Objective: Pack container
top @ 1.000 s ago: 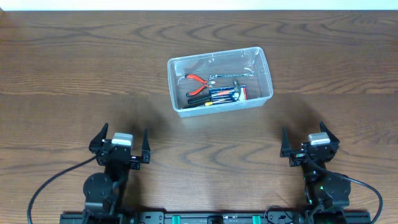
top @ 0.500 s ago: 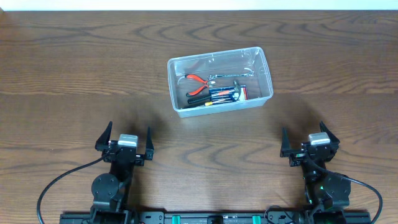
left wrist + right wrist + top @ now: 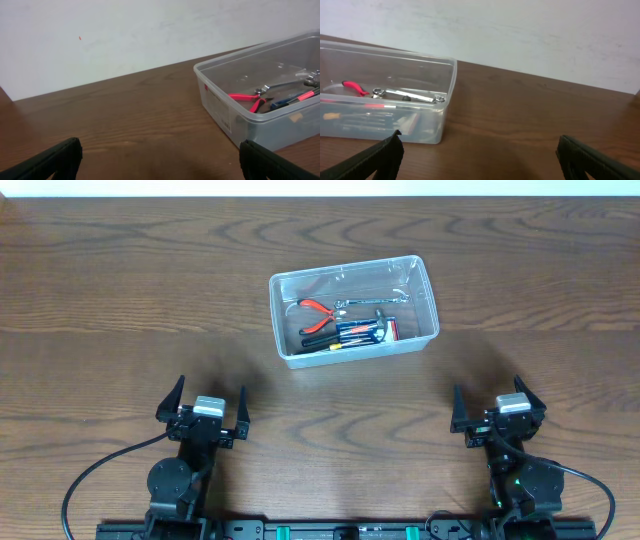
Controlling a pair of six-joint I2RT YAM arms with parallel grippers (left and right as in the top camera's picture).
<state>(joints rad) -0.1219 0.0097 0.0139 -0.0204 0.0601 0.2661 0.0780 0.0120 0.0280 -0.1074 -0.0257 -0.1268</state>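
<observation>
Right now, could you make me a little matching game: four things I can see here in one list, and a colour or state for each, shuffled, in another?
Things:
1. container
2. pliers
3. wrench
4. left gripper

Descriptions:
A. silver metal, lying inside the container
B. open, holding nothing
C. clear plastic, with tools inside
D. red handles

Pairs: 1-C, 2-D, 3-A, 4-B.

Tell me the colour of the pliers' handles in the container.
Red pliers handles; clearest in the overhead view.
</observation>
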